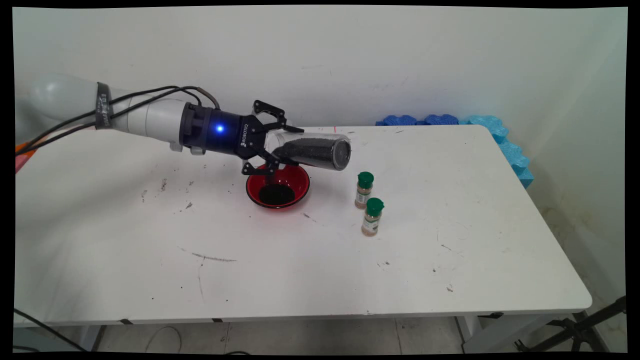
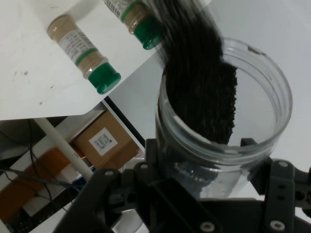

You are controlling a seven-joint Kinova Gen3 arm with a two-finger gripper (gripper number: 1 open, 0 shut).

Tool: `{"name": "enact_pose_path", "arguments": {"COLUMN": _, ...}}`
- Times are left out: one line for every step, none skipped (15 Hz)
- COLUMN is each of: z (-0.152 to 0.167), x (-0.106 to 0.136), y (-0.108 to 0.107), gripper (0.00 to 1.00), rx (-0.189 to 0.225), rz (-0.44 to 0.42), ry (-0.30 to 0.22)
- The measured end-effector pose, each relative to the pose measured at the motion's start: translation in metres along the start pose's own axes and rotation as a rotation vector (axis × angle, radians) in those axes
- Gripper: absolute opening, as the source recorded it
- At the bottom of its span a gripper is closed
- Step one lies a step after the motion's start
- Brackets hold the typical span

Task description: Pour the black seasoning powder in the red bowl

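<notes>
Your gripper (image 1: 278, 145) is clamped around a clear jar (image 1: 312, 150) partly filled with fine black grains, holding it on its side in the air just above the red bowl (image 1: 278, 186). In the hand view the jar's open mouth faces back toward the hand and the grains are pouring out over its rim. The bowl already has a dark pile of the same grains in it. To the bowl's right, two small green-capped spice bottles (image 1: 369, 202) stand upright, close together on the worktop (image 1: 320, 260).

The risk, as I judge it: the jar's mouth sits near the bowl's far rim, so any tilt toward the hand could scatter grains onto the worktop.

Your arm reaches in from the left, nearly level, wrist rolled so the jar lies horizontal.
</notes>
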Motion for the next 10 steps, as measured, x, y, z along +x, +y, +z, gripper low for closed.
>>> {"name": "enact_pose_path", "arguments": {"z": -0.0001, "x": -0.0001, "y": -0.0001, "gripper": 0.00, "rx": -0.001, "rz": -0.002, "ry": 0.000}}
{"name": "enact_pose_path", "arguments": {"z": 0.0000, "x": -0.0002, "y": -0.0003, "gripper": 0.00, "rx": -0.003, "rz": -0.005, "ry": -0.001}}
{"name": "enact_pose_path", "arguments": {"z": 0.0001, "x": -0.0003, "y": -0.0004, "gripper": 0.00, "rx": -0.004, "rz": -0.008, "ry": -0.001}}
{"name": "enact_pose_path", "arguments": {"z": 0.0000, "x": -0.0004, "y": -0.0006, "gripper": 0.00, "rx": -0.007, "rz": -0.011, "ry": -0.001}}
{"name": "enact_pose_path", "arguments": {"z": 0.0001, "x": -0.0005, "y": -0.0007, "gripper": 0.00, "rx": -0.008, "rz": -0.013, "ry": -0.002}}
{"name": "enact_pose_path", "arguments": {"z": 0.0002, "x": -0.0007, "y": -0.0008, "gripper": 0.00, "rx": -0.010, "rz": -0.016, "ry": -0.002}}
{"name": "enact_pose_path", "arguments": {"z": 0.0003, "x": -0.0008, "y": -0.0008, "gripper": 0.00, "rx": -0.011, "rz": -0.017, "ry": -0.003}}
{"name": "enact_pose_path", "arguments": {"z": 0.0005, "x": -0.0009, "y": -0.0009, "gripper": 0.00, "rx": -0.013, "rz": -0.020, "ry": -0.003}}
{"name": "enact_pose_path", "arguments": {"z": 0.0008, "x": -0.0012, "y": -0.0008, "gripper": 0.00, "rx": -0.016, "rz": -0.023, "ry": -0.004}}
{"name": "enact_pose_path", "arguments": {"z": 0.0013, "x": -0.0015, "y": -0.0008, "gripper": 0.00, "rx": -0.019, "rz": -0.027, "ry": -0.005}}
